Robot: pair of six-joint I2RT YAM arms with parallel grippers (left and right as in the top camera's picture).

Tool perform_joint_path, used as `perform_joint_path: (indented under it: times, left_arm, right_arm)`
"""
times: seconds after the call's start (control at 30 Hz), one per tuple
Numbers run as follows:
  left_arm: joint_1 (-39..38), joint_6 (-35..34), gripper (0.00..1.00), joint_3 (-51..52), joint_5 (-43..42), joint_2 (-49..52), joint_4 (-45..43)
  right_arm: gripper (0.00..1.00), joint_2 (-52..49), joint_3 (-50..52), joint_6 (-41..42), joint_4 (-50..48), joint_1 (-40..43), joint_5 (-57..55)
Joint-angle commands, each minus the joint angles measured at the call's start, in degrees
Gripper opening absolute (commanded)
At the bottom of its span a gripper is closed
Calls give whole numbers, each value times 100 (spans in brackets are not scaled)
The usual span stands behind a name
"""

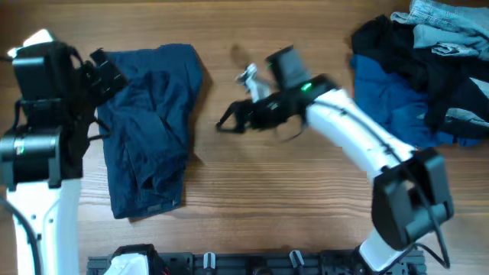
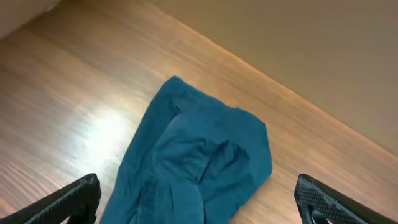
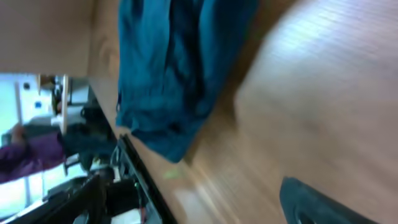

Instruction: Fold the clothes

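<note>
Dark navy-blue shorts [image 1: 149, 126] lie crumpled on the left half of the wooden table. My left gripper [image 1: 107, 76] hovers at their left back corner, open, with nothing held. In the left wrist view the shorts [image 2: 193, 162] lie below, between the wide-apart fingertips [image 2: 68, 202]. My right gripper [image 1: 229, 122] hangs open over bare wood just right of the shorts and does not touch them. The blurred right wrist view shows the shorts [image 3: 174, 68] ahead, with one fingertip [image 3: 317, 202] over bare wood. More clothes [image 1: 428, 69] are heaped at the back right.
The heap holds mid-blue [image 1: 390, 95], black and pale denim [image 1: 447, 19] pieces and reaches the table's right edge. A black rail [image 1: 252, 263] runs along the front edge. Both arm bases stand at the front corners.
</note>
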State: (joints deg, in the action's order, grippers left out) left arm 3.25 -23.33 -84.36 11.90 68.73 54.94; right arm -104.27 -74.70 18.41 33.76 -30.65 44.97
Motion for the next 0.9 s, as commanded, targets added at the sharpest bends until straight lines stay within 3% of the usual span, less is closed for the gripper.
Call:
perform_joint_path:
  times: [0.0, 0.27, 0.47, 0.63, 0.73, 0.83, 0.87]
  left_arm:
    - [90, -116, 100, -52, -208, -7, 140]
    - [90, -120, 100, -52, -398, -70, 234]
    - [90, -118, 100, -52, -396, -422, 232]
    - [90, -116, 100, -52, -396, -706, 236]
    - [90, -116, 100, -52, -396, -767, 238]
    - [90, -114, 100, -52, -396, -767, 240]
    - [90, -116, 100, -52, -396, -765, 240]
  right_arm:
    - [84, -140, 581, 1508, -1150, -682, 0]
    - [82, -651, 785, 2942, -2852, -1786, -949]
    - [87, -1180, 785, 3228, -3307, -1825, -1375]
    - [88, -1268, 785, 3338, -4291, -1825, -1392]
    - [75, -1268, 785, 3423, -4496, -1825, -1320]
    - [33, -1268, 780, 3423, -4892, -1825, -1128]
    - [24, -1268, 778, 3421, -5045, -1827, -1043]
